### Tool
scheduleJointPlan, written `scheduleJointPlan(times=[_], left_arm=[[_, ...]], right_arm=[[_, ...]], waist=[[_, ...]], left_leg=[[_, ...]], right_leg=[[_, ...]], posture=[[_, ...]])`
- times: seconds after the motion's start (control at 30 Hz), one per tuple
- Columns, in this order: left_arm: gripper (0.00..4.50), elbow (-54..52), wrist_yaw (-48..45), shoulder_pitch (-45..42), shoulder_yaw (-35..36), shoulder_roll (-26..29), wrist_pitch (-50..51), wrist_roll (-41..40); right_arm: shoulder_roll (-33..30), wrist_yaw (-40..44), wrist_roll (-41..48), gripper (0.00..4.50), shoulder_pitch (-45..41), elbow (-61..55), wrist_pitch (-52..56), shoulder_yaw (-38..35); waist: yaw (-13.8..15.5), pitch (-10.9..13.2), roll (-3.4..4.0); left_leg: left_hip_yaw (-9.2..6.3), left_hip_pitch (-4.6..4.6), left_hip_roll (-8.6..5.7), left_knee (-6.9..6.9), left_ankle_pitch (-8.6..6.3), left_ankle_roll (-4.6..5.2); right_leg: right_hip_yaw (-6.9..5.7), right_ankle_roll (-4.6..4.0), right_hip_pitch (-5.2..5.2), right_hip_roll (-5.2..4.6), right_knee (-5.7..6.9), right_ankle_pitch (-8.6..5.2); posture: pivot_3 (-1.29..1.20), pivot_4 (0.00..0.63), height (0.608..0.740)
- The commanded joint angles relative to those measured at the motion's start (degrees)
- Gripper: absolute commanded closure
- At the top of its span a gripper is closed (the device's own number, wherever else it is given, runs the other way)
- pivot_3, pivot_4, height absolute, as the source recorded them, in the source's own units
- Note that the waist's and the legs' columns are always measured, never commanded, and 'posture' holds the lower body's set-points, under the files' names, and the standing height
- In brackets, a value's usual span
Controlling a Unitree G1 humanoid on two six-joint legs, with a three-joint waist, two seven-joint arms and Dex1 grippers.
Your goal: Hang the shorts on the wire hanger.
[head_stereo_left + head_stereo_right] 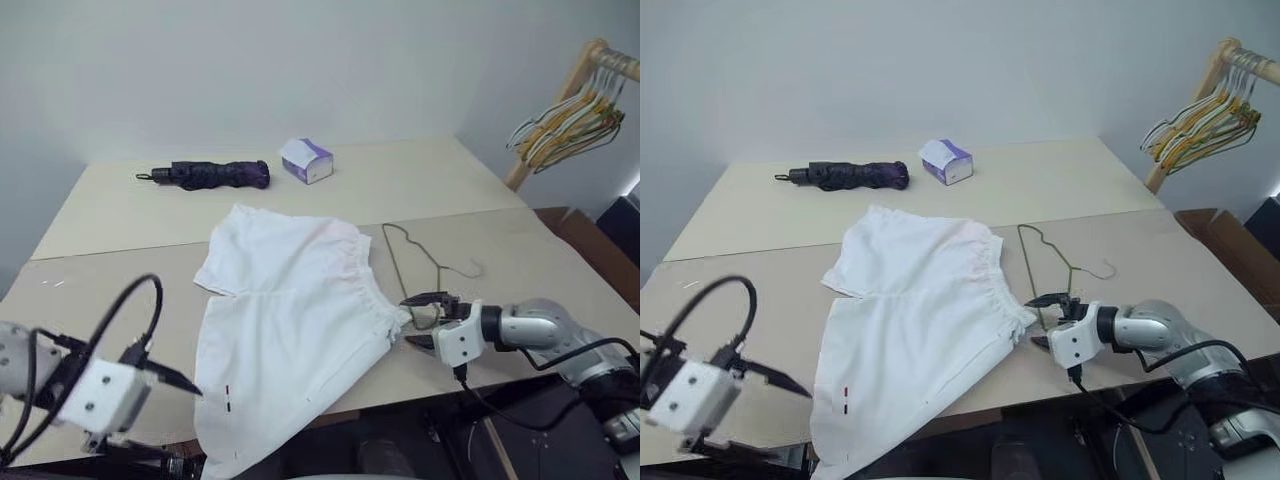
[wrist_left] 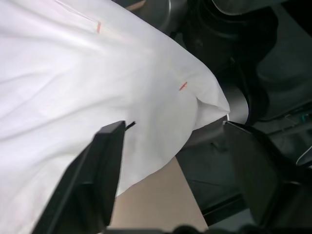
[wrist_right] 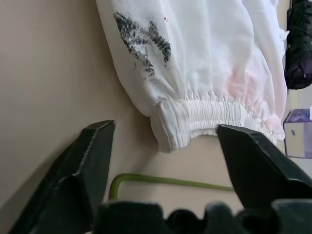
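Flat on the table point(image 1: 120, 215), the shorts point(image 1: 285, 320) run lengthwise from waistband at the robot's right-far side to hem hanging over the near edge. Wire hanger point(image 1: 415, 265) lies just beside the waistband, hook toward the right. Right gripper point(image 1: 425, 320) fingers apart, empty, near waistband corner & hanger; left gripper point(image 2: 170, 161) apart too, over the hem

White shorts point(image 1: 285, 330) are showing a faint pink blush, tiny red and black marks, and a dark smudge. The hanger point(image 1: 412, 262) is looking grey-olive, the umbrella point(image 1: 208, 175) dark purple, the box point(image 1: 307, 160) white-and-purple.
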Motion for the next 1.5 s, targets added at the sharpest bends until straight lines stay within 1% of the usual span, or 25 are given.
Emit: scheduleJointPlan(times=[0.03,0.1,0.13,0.17,0.23,0.3,0.37,0.47,0.53,0.67,0.77,0.8,0.87,0.9,1.0,1.23,1.27,1.4,1.5], left_arm=[[0.01,4.8,0.2,-8.5,-1.7,0.8,4.5,-3.5],[0.01,7.1,2.3,-15.8,-4.1,-0.1,9.7,-6.2],[0.01,8.3,3.9,-19.9,-5.5,-1.4,12.4,-7.7],[0.01,9.2,5.5,-23.5,-6.8,-2.8,14.7,-8.8],[0.01,10.2,8.4,-28.9,-8.4,-5.5,19.3,-11.0],[0.01,10.0,13.4,-33.6,-9.6,-9.6,23.9,-13.3],[0.01,9.0,16.6,-36.3,-10.4,-12.8,27.2,-14.8],[0.01,8.0,20.0,-39.2,-12.4,-17.0,29.4,-14.4],[0.01,7.9,20.7,-40.4,-13.5,-18.9,29.5,-13.6],[0.01,7.7,21.5,-41.6,-14.8,-20.6,30.5,-12.9],[0.01,7.7,21.4,-41.7,-15.2,-21.1,30.2,-12.2],[0.0,7.7,21.4,-41.7,-15.2,-21.1,30.2,-12.0],[0.0,7.6,21.6,-41.7,-15.1,-21.2,30.1,-11.8],[0.0,7.5,21.7,-41.6,-15.0,-21.3,30.0,-11.6],[0.0,7.3,22.0,-41.4,-14.9,-21.5,29.8,-11.1],[0.0,7.6,21.8,-41.6,-15.4,-22.1,29.0,-10.1],[0.0,7.9,21.5,-41.8,-15.7,-22.3,28.7,-9.8],[0.0,9.1,21.1,-43.1,-16.8,-23.4,27.6,-8.2],[0.0,10.3,21.9,-44.7,-17.7,-25.1,27.0,-7.2]], right_arm=[[-2.5,3.4,6.6,0.0,2.3,-6.1,7.3,-4.3],[-3.8,6.2,12.5,0.0,5.1,-10.4,16.3,-7.0],[-4.3,6.9,16.4,0.0,6.5,-12.9,22.5,-9.0],[-4.4,7.0,19.3,0.0,7.6,-15.2,28.3,-11.0],[-4.3,6.3,22.7,0.0,8.9,-18.2,36.4,-14.4],[-3.6,3.3,23.5,0.0,8.9,-21.4,47.9,-16.7],[-3.2,0.9,23.4,0.0,8.1,-24.5,60.2,-17.1],[0.2,-3.8,24.4,0.0,3.1,-26.7,81.4,-15.3],[2.9,-5.9,24.4,0.0,-0.1,-27.2,91.9,-13.6],[8.5,-7.5,23.3,0.0,-2.4,-25.2,96.6,-10.8],[10.1,-9.9,19.2,0.0,-4.1,-21.8,97.8,-6.8],[10.8,-10.9,18.3,0.17,-4.8,-20.1,98.1,-6.3],[11.9,-12.2,17.5,0.56,-5.9,-17.3,98.6,-6.1],[12.3,-12.8,17.2,0.85,-6.4,-16.2,99.0,-6.4],[11.9,-12.8,16.9,1.78,-6.8,-15.8,99.7,-7.1],[10.0,-11.4,16.8,4.22,-4.5,-17.8,98.8,-7.8],[9.8,-11.3,16.8,4.46,-4.3,-17.8,98.7,-7.7],[9.2,-10.7,16.7,4.46,-4.2,-18.3,98.1,-8.2],[8.8,-12.1,16.1,4.46,-4.2,-19.5,97.2,-9.9]], waist=[[0.3,0.0,0.0],[0.5,0.0,0.0],[0.8,0.0,0.0],[0.7,0.0,-0.01],[0.7,0.0,-0.01],[0.7,0.0,0.0],[0.6,-0.1,-0.02],[0.2,-0.1,-0.06],[0.0,-0.1,-0.05],[0.1,-0.1,-0.05],[0.1,-0.1,-0.02],[0.1,-0.2,-0.06],[0.1,-0.3,-0.16],[0.1,-0.3,-0.21],[0.4,-0.4,-0.22],[0.4,-0.4,-0.22],[0.4,-0.4,-0.22],[0.4,-0.4,-0.22],[0.4,-0.4,-0.22]], left_leg=[[0.0,0.0,0.0,0.0,-0.02,0.0],[0.0,-0.02,-0.02,0.02,-0.06,0.03],[0.0,-0.03,-0.02,0.02,-0.07,0.03],[0.0,-0.04,-0.04,0.04,-0.07,0.03],[0.01,-0.02,-0.04,0.04,-0.07,0.03],[0.0,-0.01,-0.03,0.06,-0.07,0.03],[-0.01,-0.01,-0.02,0.06,-0.08,0.03],[-0.01,-0.08,0.01,0.06,-0.13,-0.06],[0.01,-0.15,0.0,0.06,-0.15,-0.09],[-0.01,-0.25,-0.02,0.07,-0.15,-0.09],[0.0,-0.51,-0.12,0.13,-0.15,-0.09],[-0.01,-0.64,-0.17,0.24,-0.14,-0.09],[0.0,-0.65,-0.2,0.31,-0.14,-0.09],[-0.01,-0.64,-0.2,0.31,-0.14,-0.09],[-0.04,-0.62,-0.21,0.31,-0.14,-0.09],[-0.07,-0.66,-0.26,0.31,-0.15,-0.08],[-0.07,-0.65,-0.25,0.31,-0.15,-0.08],[-0.08,-0.64,-0.24,0.31,-0.15,-0.08],[-0.08,-0.65,-0.25,0.31,-0.15,-0.08]], right_leg=[[0.0,0.01,-0.01,0.0,0.0,-0.01],[0.01,0.06,-0.01,-0.03,0.02,-0.04],[0.01,0.08,-0.01,-0.03,0.02,-0.05],[0.01,0.08,0.0,-0.06,0.01,-0.05],[0.03,0.09,0.01,-0.07,0.06,-0.05],[0.04,0.09,0.0,-0.06,0.1,-0.05],[0.05,0.09,-0.03,-0.05,0.14,-0.05],[0.11,0.08,-0.14,-0.02,0.15,-0.04],[0.18,0.07,-0.2,-0.03,0.12,-0.04],[0.16,0.07,-0.3,-0.05,0.1,-0.04],[0.17,0.08,-0.55,-0.13,0.14,-0.03],[0.17,0.09,-0.72,-0.16,0.2,-0.02],[0.2,0.13,-0.72,-0.17,0.21,0.01],[0.19,0.13,-0.69,-0.16,0.19,0.01],[0.16,0.13,-0.64,-0.17,0.17,0.02],[0.13,0.14,-0.65,-0.21,0.15,0.02],[0.13,0.14,-0.63,-0.2,0.14,0.02],[0.12,0.14,-0.62,-0.17,0.15,0.02],[0.12,0.15,-0.62,-0.19,0.13,0.02]], posture=[[-0.1,0.0,0.74],[-0.1,0.0,0.74],[-0.1,0.0,0.74],[-0.11,0.0,0.74],[-0.12,0.0,0.74],[-0.14,0.0,0.74],[-0.14,0.0,0.74],[-0.16,0.0,0.74],[-0.16,0.0,0.74],[-0.16,0.0,0.74],[-0.16,0.0,0.74],[-0.15,0.0,0.74],[-0.15,0.0,0.74],[-0.14,0.0,0.74],[-0.14,0.0,0.74],[-0.15,0.0,0.74],[-0.15,0.0,0.74],[-0.16,0.0,0.74],[-0.17,0.0,0.74]])
